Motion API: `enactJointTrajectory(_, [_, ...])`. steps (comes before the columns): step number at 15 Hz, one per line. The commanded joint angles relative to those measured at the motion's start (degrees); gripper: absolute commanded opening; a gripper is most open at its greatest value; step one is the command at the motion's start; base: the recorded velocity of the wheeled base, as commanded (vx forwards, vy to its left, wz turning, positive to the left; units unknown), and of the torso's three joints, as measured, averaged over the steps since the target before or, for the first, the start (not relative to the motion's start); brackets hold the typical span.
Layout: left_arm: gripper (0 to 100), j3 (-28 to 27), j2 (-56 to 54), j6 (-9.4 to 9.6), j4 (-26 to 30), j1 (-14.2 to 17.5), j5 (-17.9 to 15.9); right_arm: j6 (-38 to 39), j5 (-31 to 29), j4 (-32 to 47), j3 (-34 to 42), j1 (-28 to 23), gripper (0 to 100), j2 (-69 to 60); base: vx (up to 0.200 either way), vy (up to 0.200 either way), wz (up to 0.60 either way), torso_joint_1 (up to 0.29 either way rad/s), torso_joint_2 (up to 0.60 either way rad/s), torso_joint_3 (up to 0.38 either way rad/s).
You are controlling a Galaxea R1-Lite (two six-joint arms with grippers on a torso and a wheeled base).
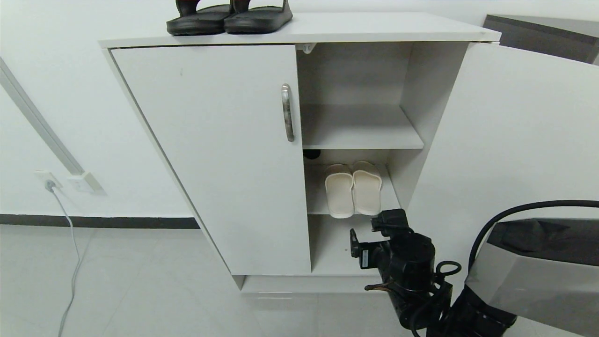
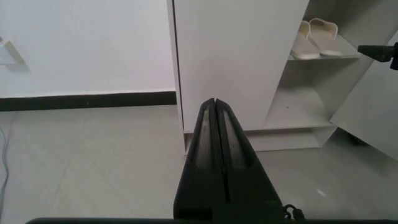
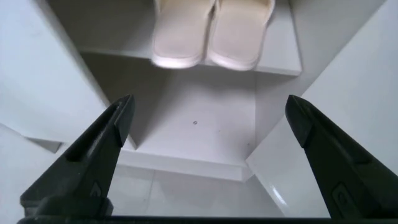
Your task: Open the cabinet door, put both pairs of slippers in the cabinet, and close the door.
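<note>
The right gripper point(image 3: 209, 102) is wide open and holds nothing. Just above it, the pair of cream rubber slippers point(image 1: 353, 188) sits on a shelf of the white wooden cabinet point(image 1: 299, 32). The pair of black rubber slippers point(image 1: 229, 18) sits far above it, on top. The open white door point(image 1: 514, 140) is close beside it. The left gripper point(image 2: 214, 106) is pressed shut and empty.

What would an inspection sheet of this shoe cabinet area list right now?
Surface: white wooden cabinet top, bearing one pair.
Job's things: black rubber slippers on the cabinet top; cream foam slippers on the middle shelf; right door open, left door shut.
Clutter: nothing seen.
Grippers: left gripper jaws shut, empty; right gripper jaws open, empty, facing the bottom compartment.
Cables: grey cable from wall socket to floor.
Surroundings: white wall, black skirting, grey tiled floor.
</note>
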Motion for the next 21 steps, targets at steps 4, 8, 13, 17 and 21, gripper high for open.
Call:
enactJointTrajectory(4, [0,0.0,0.1,-0.03,0.0,0.0,0.0,-1.0,0.0,-1.6,1.0,0.2,100,0.6,0.0,0.0,0.0,0.0,0.0,0.0])
enactJointTrajectory(8, [0,0.0,0.1,-0.03,0.0,0.0,0.0,-1.0,0.0,-1.6,0.8,0.2,100,1.2,0.0,0.0,0.0,0.0,0.0,0.0])
enactJointTrajectory(13, [0,0.0,0.1,-0.03,0.0,0.0,0.0,-1.1,0.0,-1.8,0.8,0.2,100,1.4,0.0,0.0,0.0,0.002,0.0,0.067])
enactJointTrajectory(17, [0,0.0,0.1,0.06,0.0,0.0,0.0,-1.3,0.0,-2.1,0.7,0.2,100,1.4,0.0,0.0,0.0,0.002,0.0,0.193])
enactJointTrajectory(21, [0,0.0,0.1,-0.03,0.0,0.0,0.0,-1.6,0.1,-2.1,0.5,-0.1,100,1.4,0.0,0.0,0.0,0.001,0.0,0.19])
